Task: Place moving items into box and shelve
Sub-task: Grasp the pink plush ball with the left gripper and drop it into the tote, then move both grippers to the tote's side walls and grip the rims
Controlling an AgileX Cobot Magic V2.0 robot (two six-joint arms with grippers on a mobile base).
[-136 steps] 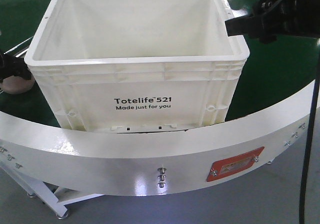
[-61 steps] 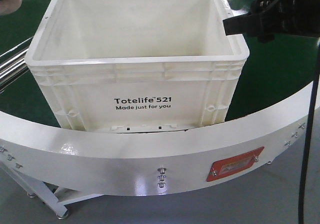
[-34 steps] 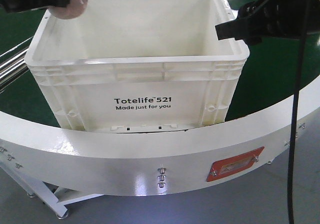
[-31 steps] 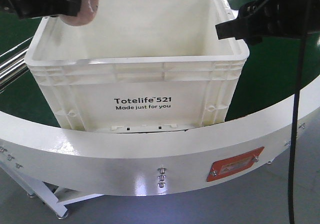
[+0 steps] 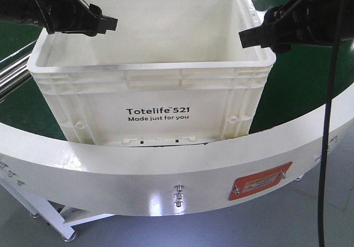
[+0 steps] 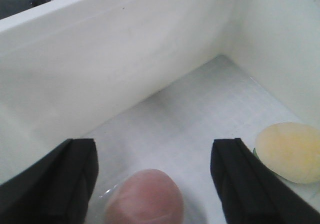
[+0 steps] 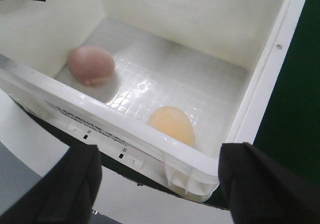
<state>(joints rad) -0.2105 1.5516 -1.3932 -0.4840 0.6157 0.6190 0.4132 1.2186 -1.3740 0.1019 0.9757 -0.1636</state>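
The left gripper hangs at the upper left of the front frame, over the near-left corner of the box. In the left wrist view its jaws stand wide apart and hold nothing. The right gripper sits at the upper right of the front frame, beside the box's right rim. In the right wrist view its jaws are also spread wide and empty, with the rim corner showing between them.

Both moving items lie on the box floor. The pinkish-brown ball rests in the upper left of the right wrist frame, directly below the left gripper's open jaws. The pale peach ball rests near the frame centre, close to the near wall. The two are well apart.

Judgement: loading appears complete, so the next move concerns the box itself. The box lies between the two grippers with its long axis running left to right across the front frame. Each arm is therefore nearest to one short end.

Limits of view:
- The front view hides the box floor.
- The pinkish-brown ball is blurred and cut off at the lower edge of the left wrist frame.
- Contact between the right gripper and the rim cannot be determined.
- No shelf is in view.
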